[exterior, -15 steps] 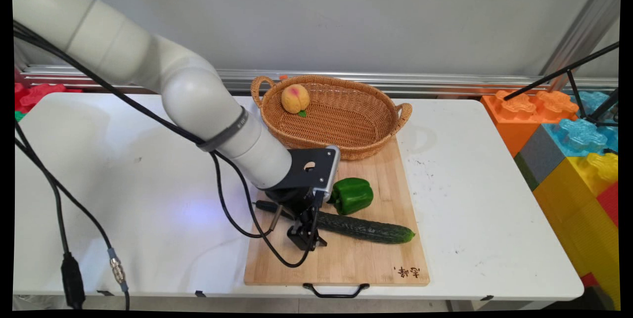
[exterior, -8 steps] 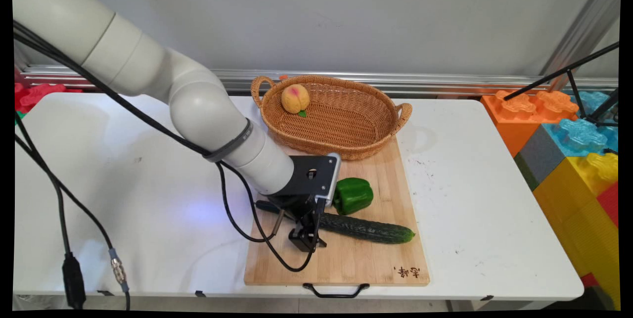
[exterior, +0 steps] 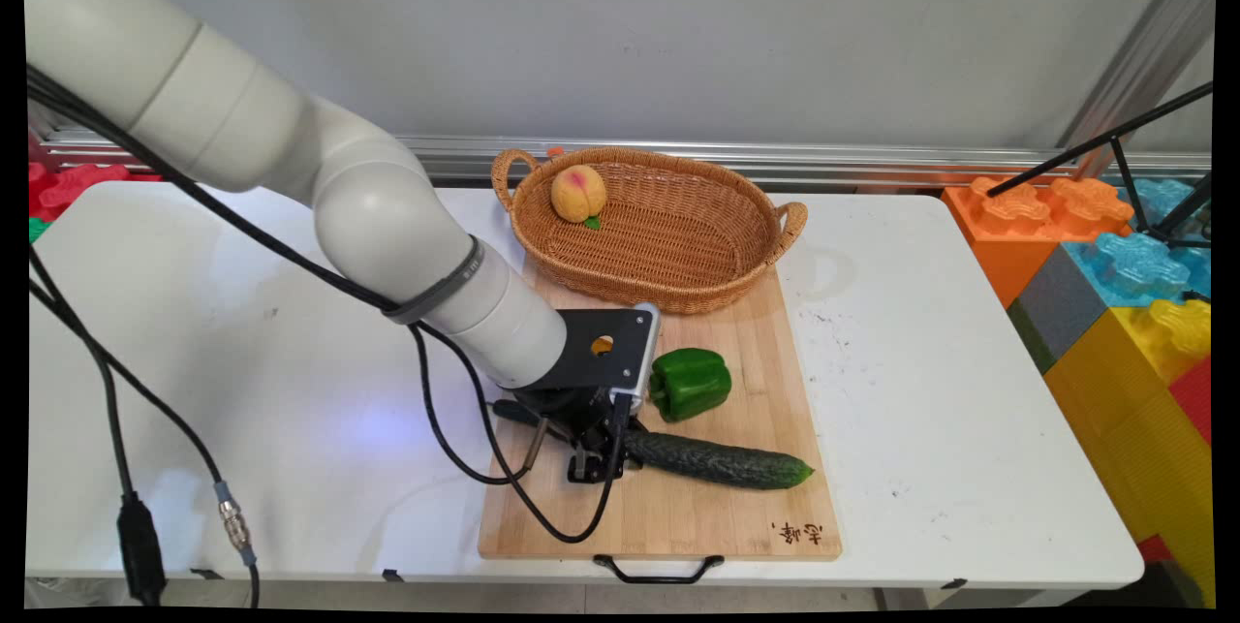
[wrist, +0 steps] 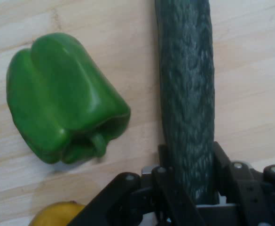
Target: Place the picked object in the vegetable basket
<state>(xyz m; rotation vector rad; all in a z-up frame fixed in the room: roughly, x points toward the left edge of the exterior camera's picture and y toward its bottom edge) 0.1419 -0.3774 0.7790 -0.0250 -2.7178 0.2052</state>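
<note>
**Item 1. Gripper** (exterior: 593, 468): low over the wooden cutting board (exterior: 736, 526), at the board's 9 o'clock side. In the hand view the jaws are pressed against both flanks of the cucumber near its middle, pinching it.

**Item 2. Cucumber** (wrist: 186, 94): long, dark green, bumpy skin. It lies flat on the board, running through the gripper toward 3 o'clock. Judged firm and rigid, moderately light, with skin rough enough to resist slipping. Held this near the middle, it would likely balance; a hold nearer one end would let its free length droop or swing more.

**Item 3. Green bell pepper** (wrist: 62, 117): on its side, just beside the cucumber at 12 o'clock of it in the main view, not touching.

**Item 4. Wicker basket** (exterior: 678, 245): oval, two handles, at the board's 12 o'clock edge, its near rim overlapping the board.

**Item 5. Peach** (exterior: 578, 193): inside the basket, at its 10 o'clock end.

**Item 6. Yellow object** (wrist: 57, 214): partly seen at the hand view's bottom edge; identity cannot be told.

**Item 7. Bench** (exterior: 920, 390): white, carrying the board and basket.
</note>
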